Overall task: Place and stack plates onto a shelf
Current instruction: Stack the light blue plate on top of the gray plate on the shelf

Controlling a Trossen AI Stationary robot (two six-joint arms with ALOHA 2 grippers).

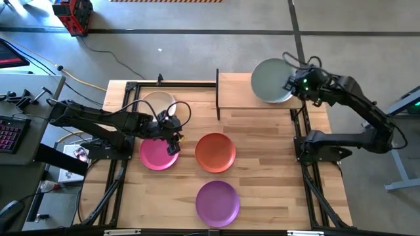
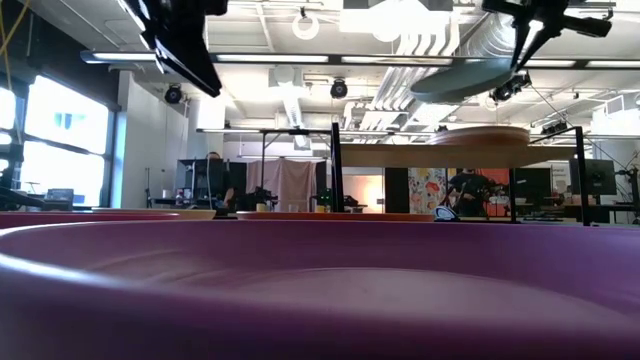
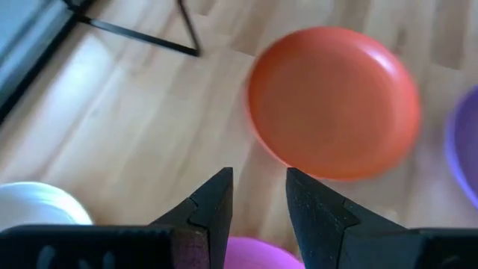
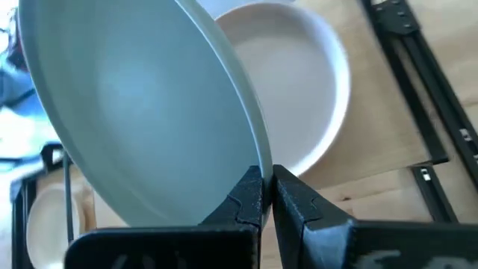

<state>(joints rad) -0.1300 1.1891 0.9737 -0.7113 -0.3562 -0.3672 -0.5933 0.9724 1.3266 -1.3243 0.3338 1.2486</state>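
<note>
The grey-green plate [image 1: 270, 80] was clamped by its rim between the closed jaws of the right gripper [image 4: 267, 188], and from that pinch it fanned away tilted, one edge riding higher than the other, as the low view also showed. It hung in the air over the right part of the shelf [image 1: 233, 92]. Past the jaws and beneath it lay a beige plate [image 4: 299, 97] flat on the shelf board. The right arm reached from its base at the table's right side, bent at the elbow, back toward the shelf.

The left gripper [image 3: 258, 196] hung over the table with its jaws a little apart and nothing between them. Just under its fingertips showed the magenta plate [image 1: 157, 154]; ahead of the jaws lay the orange plate [image 3: 333, 101], to one side a cream plate [image 1: 159, 103], and farther off the purple plate [image 1: 217, 202].
</note>
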